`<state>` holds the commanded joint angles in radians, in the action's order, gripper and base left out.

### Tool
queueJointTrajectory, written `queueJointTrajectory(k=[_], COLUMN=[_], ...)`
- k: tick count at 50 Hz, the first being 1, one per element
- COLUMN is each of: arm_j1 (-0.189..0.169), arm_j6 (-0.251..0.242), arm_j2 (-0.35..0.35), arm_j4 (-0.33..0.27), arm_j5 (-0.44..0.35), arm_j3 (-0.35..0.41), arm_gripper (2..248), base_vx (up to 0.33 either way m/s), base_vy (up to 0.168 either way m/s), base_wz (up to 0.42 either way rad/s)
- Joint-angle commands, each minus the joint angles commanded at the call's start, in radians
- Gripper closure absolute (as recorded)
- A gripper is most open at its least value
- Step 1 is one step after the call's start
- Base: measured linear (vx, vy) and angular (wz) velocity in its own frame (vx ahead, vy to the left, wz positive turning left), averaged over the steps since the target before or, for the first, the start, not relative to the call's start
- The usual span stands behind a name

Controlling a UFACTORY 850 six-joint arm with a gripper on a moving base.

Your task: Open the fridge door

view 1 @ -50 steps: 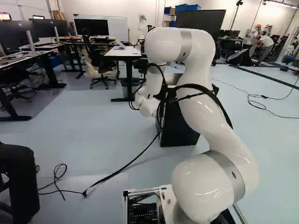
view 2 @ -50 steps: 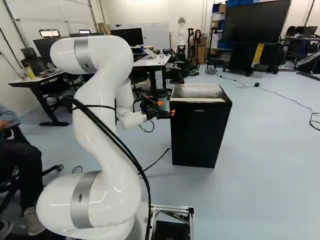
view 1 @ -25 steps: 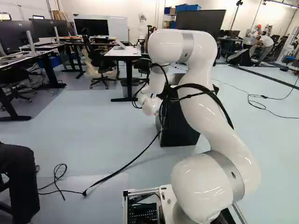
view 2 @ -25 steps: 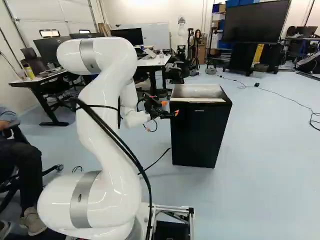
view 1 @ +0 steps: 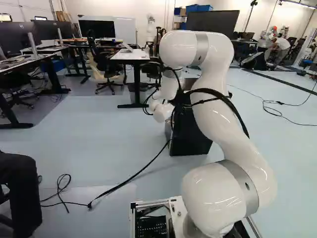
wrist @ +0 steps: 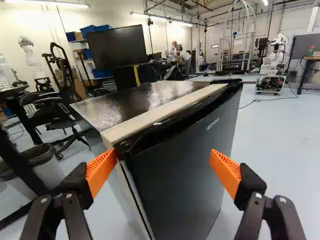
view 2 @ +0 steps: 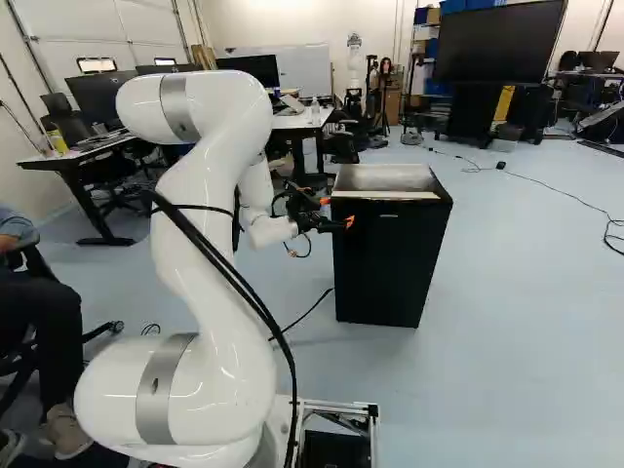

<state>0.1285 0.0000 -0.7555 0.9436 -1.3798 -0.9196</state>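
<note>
In the right base view my gripper (view 2: 338, 212) is at the upper front of the black fridge (view 2: 388, 263), on the side facing the desks. The wrist view shows the gripper (wrist: 163, 171) open, its orange pads wide apart. One pad (wrist: 101, 171) is by the door's top corner and side seam; whether it touches cannot be told. The other pad (wrist: 226, 172) stands before the door's dark front. Nothing is gripped. The fridge door (wrist: 185, 167) looks shut against the pale-edged body. In the left base view the arm hides much of the fridge (view 1: 190, 136).
Beside the fridge, the wrist view shows a bin (wrist: 42, 162) and an office chair (wrist: 62, 112). Another robot (wrist: 272, 65) stands farther off. A black cable (view 1: 124, 182) runs over the floor to the fridge. A seated person's leg (view 1: 20, 183) is at the left of the left base view.
The arm has shifted slightly rightward in both base views, bringing the gripper closer in across the fridge's front corner. The base and the fridge have stayed in place.
</note>
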Motion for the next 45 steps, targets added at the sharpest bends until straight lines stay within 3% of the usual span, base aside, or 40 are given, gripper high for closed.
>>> queueJointTrajectory(k=[22, 45], arm_j1=[-0.004, -0.032], arm_j6=[0.000, 0.000], arm_j2=[-0.001, 0.023], arm_j4=[0.000, 0.000], arm_j5=[0.000, 0.000], arm_j3=[-0.001, 0.039], arm_gripper=[3, 3], base_vx=[0.000, 0.000], base_vy=[0.000, 0.000], base_wz=[0.000, 0.000])
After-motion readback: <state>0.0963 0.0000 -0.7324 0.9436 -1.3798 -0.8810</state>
